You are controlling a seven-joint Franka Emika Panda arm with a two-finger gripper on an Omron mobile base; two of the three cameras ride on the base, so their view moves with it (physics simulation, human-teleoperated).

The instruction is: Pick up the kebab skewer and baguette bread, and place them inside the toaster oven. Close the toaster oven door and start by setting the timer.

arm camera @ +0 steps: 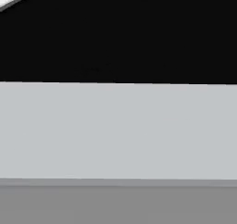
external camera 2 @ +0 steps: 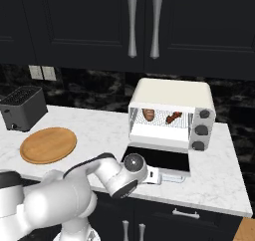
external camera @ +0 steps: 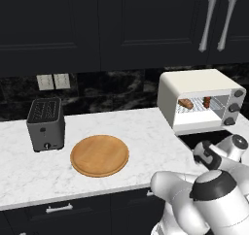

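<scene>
A white marble-patterned counter (external camera: 146, 127) runs along the wall, with dark cabinet fronts and pale bar pulls (external camera: 59, 209) below it. Above hang black panelled upper cabinets (external camera 2: 74, 26), two of their doors carrying long silver handles (external camera 2: 144, 25), and between them and the counter a black, faintly veined backsplash (external camera: 112, 91) holds a pair of pale wall switches (external camera: 53, 81). On the counter a dark grey slot toaster (external camera: 45, 125) stands near the wall with a round wooden board (external camera: 99, 155) lying just beside it, under soft, even light.
</scene>
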